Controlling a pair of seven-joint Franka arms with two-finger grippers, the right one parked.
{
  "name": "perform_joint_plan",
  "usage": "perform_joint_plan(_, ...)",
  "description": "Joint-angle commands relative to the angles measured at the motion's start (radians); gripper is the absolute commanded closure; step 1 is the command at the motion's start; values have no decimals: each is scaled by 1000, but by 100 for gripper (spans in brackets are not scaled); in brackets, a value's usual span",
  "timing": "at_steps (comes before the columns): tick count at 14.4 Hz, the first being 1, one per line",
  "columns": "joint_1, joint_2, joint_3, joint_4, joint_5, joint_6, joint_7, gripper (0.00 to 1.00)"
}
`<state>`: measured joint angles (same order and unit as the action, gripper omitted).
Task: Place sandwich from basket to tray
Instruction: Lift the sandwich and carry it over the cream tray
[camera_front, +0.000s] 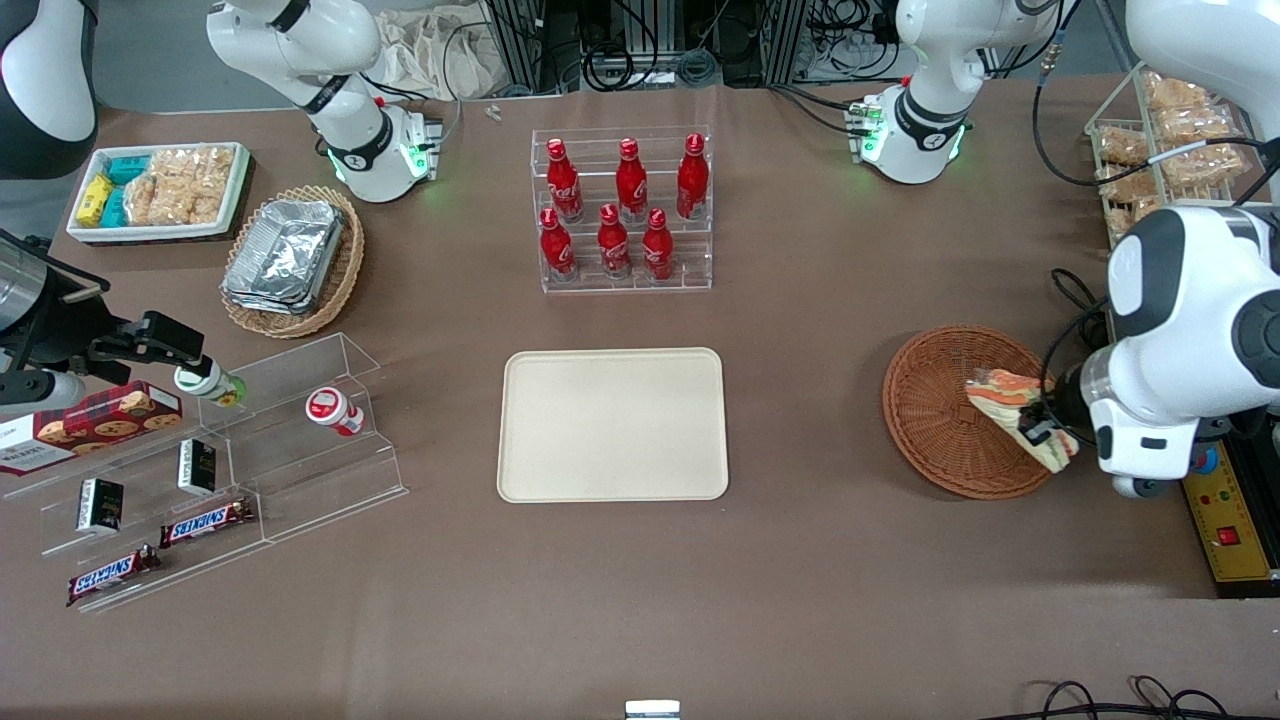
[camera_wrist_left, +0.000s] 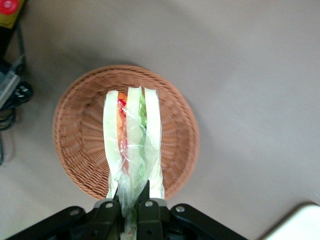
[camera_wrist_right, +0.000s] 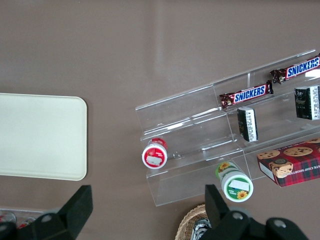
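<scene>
The sandwich (camera_front: 1015, 412) (camera_wrist_left: 133, 145), a plastic-wrapped wedge of pale bread with orange, green and red filling, hangs above the reddish-brown wicker basket (camera_front: 940, 410) (camera_wrist_left: 80, 135). My left gripper (camera_front: 1040, 428) (camera_wrist_left: 131, 207) is shut on the wrapped end of the sandwich, over the basket's edge toward the working arm's end of the table. The basket holds nothing else. The beige tray (camera_front: 612, 424) (camera_wrist_right: 40, 136) lies flat in the middle of the table, toward the parked arm from the basket, and is bare.
A clear rack of red cola bottles (camera_front: 620, 212) stands farther from the front camera than the tray. A wire rack of snack bags (camera_front: 1160, 140) and a yellow control box (camera_front: 1228, 520) flank the working arm. An acrylic shelf with snacks (camera_front: 200, 470) lies toward the parked arm's end.
</scene>
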<state>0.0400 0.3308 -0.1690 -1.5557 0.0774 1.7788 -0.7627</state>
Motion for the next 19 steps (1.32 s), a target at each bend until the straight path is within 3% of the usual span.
perform_joint_plan(1,1,16,-97,63,-10,-41,6,95)
perform_joint_plan(6,-12,54,-251,63,-8,-22,5,97)
perform_joint_plan(11,-12,167,-412,63,1,134,-12,99)
perform_joint_plan(16,-112,275,-423,63,54,217,-30,98)
perform_joint_plan(19,-170,330,-420,59,123,290,-38,96)
